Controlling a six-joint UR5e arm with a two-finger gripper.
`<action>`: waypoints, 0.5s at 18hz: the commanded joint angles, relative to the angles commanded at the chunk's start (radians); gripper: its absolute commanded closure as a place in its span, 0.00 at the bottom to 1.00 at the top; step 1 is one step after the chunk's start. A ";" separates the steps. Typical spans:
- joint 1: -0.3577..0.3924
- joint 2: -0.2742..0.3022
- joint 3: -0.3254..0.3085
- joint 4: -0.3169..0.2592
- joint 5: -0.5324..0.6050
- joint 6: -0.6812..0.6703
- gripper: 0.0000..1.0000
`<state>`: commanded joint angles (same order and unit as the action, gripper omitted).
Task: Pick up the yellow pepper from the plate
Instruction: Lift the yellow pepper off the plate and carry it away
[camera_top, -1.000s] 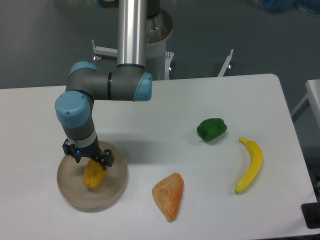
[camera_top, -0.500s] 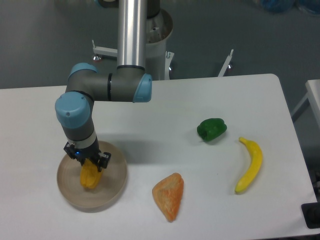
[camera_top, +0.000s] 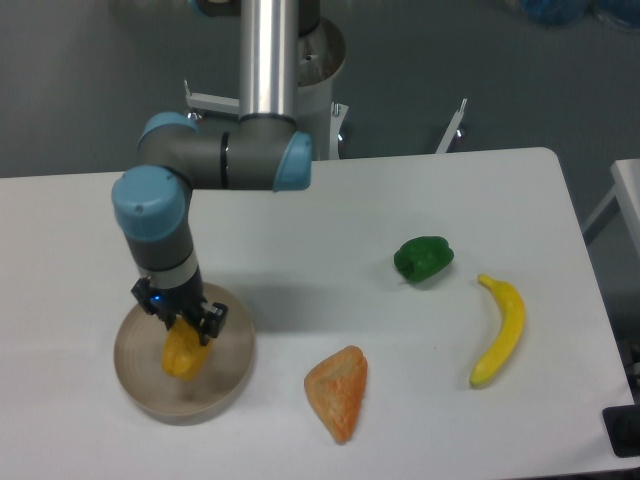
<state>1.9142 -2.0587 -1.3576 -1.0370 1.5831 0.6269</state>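
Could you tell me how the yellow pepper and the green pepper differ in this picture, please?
The yellow pepper is orange-yellow and sits over the plate, while the green pepper is dark green and lies on the bare table. The gripper is closed on the yellow pepper; nothing touches the green pepper. The yellow pepper is partly hidden by the gripper; the green pepper shows whole. Both are small, blocky toy vegetables.

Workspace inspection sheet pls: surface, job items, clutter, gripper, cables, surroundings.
Surface: white table, no spills seen.
Job's things: yellow pepper over the plate, front left; whether it touches the dish cannot be told.
Clutter: orange wedge, green pepper, banana, all lying apart.
Grippers: gripper shut on the yellow pepper from above.
Cables: nothing seen.
Surroundings: grey floor, metal brackets behind the table's far edge.
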 joint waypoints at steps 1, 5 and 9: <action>0.026 0.009 0.000 -0.008 0.000 0.045 0.63; 0.127 0.041 0.000 -0.048 0.000 0.252 0.63; 0.206 0.051 0.003 -0.048 -0.002 0.393 0.63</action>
<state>2.1198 -2.0080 -1.3545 -1.0845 1.5815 1.0198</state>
